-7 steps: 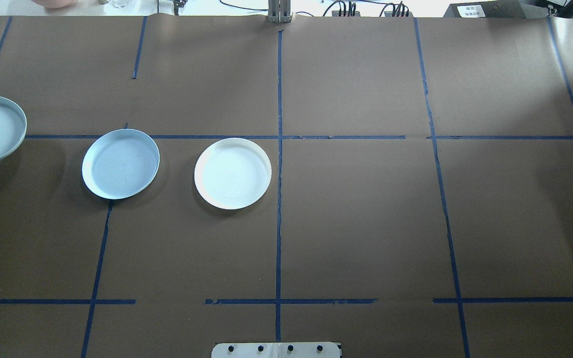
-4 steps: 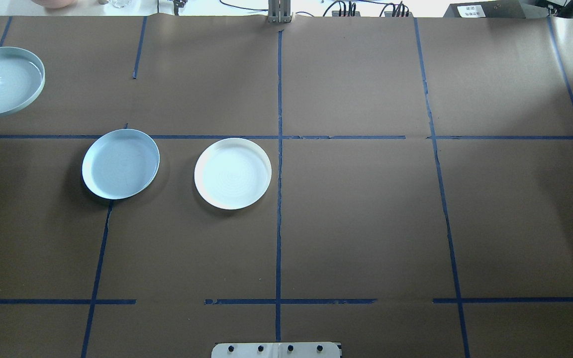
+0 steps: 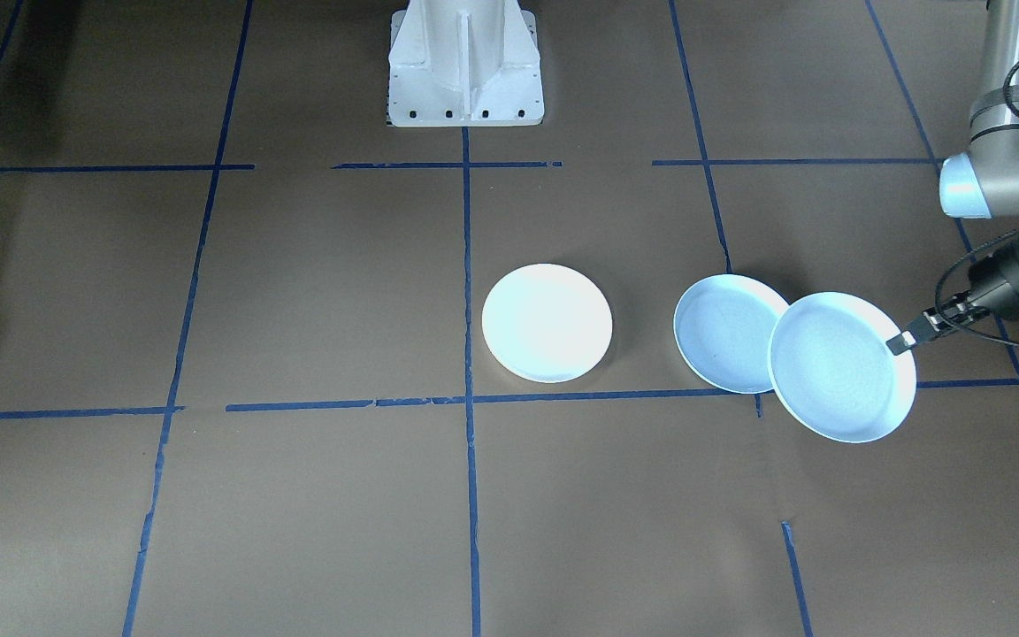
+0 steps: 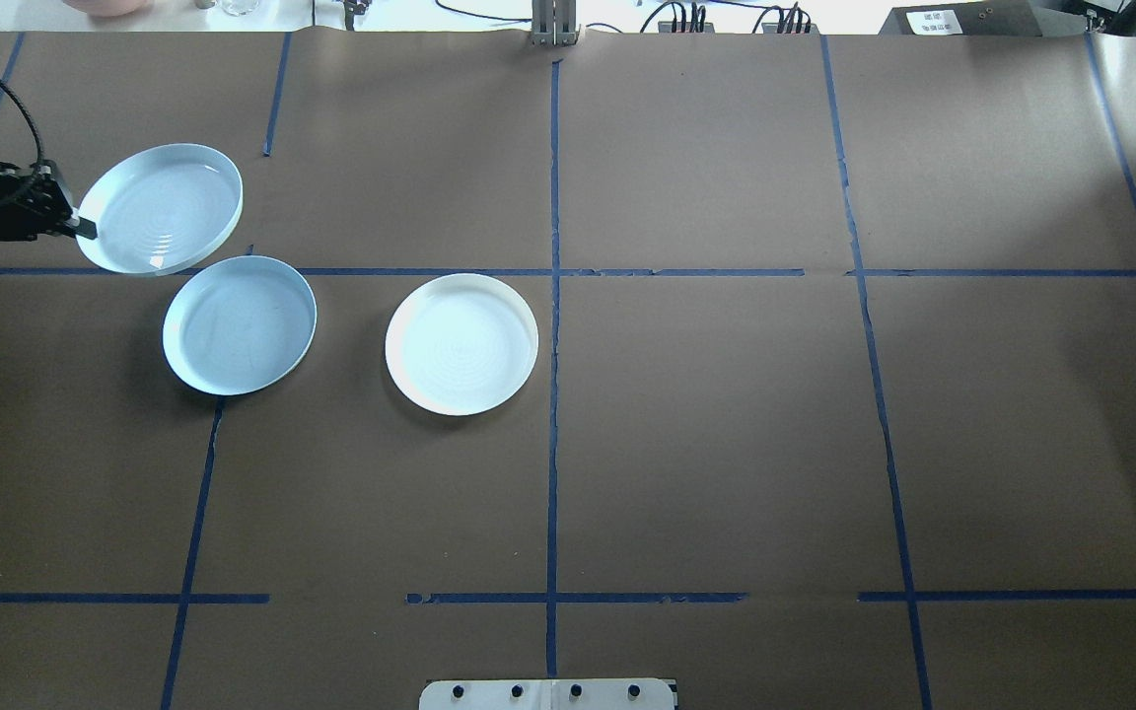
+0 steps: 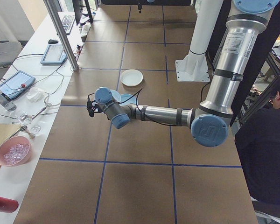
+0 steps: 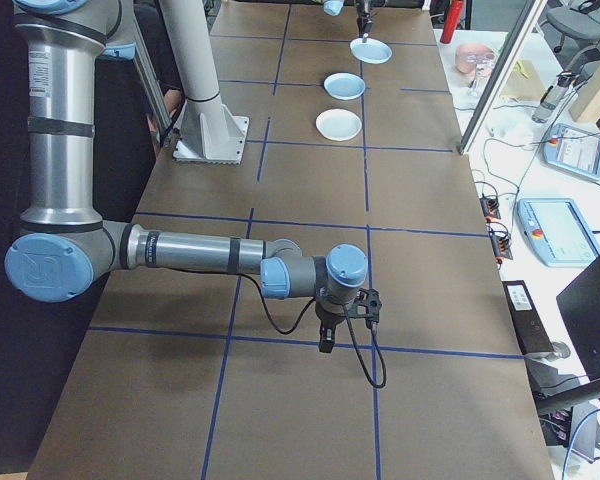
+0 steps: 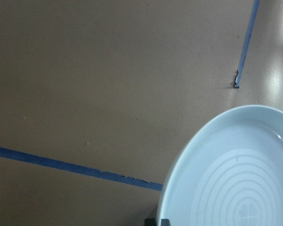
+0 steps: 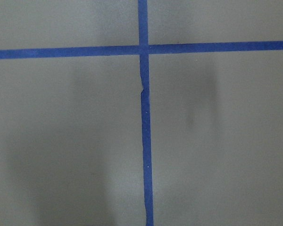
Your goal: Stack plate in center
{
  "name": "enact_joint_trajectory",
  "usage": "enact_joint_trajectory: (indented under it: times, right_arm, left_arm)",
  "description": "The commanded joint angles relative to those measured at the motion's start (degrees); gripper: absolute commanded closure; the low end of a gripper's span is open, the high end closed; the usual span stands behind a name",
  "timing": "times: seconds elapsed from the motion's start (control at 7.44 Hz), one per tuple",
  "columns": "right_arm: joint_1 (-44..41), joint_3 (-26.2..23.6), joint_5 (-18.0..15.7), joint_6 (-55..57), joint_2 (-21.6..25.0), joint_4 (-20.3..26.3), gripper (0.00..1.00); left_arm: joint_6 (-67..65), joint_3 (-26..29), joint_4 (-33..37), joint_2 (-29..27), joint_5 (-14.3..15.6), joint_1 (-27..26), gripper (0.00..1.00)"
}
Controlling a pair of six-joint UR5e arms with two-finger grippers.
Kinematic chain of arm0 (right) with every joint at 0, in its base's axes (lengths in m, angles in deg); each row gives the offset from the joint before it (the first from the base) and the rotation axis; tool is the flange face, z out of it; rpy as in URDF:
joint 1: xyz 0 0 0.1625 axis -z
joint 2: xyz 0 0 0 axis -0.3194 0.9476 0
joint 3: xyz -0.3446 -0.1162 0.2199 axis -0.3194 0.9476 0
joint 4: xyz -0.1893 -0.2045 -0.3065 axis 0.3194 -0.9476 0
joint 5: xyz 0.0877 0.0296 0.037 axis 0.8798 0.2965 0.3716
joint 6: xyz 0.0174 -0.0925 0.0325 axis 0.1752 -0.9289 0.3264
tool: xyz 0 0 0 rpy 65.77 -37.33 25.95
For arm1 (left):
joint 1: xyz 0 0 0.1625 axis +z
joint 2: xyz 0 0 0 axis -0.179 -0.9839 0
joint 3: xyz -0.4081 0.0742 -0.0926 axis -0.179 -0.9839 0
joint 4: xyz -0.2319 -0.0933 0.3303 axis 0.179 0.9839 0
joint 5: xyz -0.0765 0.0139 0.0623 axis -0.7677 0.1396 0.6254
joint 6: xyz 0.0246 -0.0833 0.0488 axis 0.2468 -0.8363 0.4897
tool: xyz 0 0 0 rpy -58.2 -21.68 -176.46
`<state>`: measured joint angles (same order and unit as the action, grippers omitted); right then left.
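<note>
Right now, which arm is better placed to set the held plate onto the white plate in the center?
Left. The left gripper already holds the pale blue plate by its rim, near the white plate. The right gripper shows only in the right side view, far from any plate.

The held pale blue plate (image 4: 160,208) now sits farther in from the overhead view's left edge than half a second ago, when it was up near the far-left corner, and before that lower at the edge by the tape line. The left gripper (image 4: 83,228), out of that view in both earlier pictures, now shows at the plate's left rim, pinching it. The plate's near edge now overlaps the resting blue plate (image 4: 240,324).
</note>
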<state>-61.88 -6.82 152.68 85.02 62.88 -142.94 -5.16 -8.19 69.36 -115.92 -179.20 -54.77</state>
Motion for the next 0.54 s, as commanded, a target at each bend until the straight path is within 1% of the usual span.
enact_joint_trajectory:
  times: [0.0,0.27,0.4]
  right_arm:
    - [0.0,0.0,0.0,0.0,0.0,0.0,0.0]
    - [0.0,0.0,0.0,0.0,0.0,0.0,0.0]
    - [0.0,0.0,0.0,0.0,0.0,0.0,0.0]
  left_arm:
    - [-6.2,0.0,4.0,0.2,3.7,6.2,1.0]
    - [-6.2,-0.6,4.1,1.2,3.7,6.9,1.0]
    - [-6.2,-0.9,6.3,2.6,3.7,7.7,1.0]
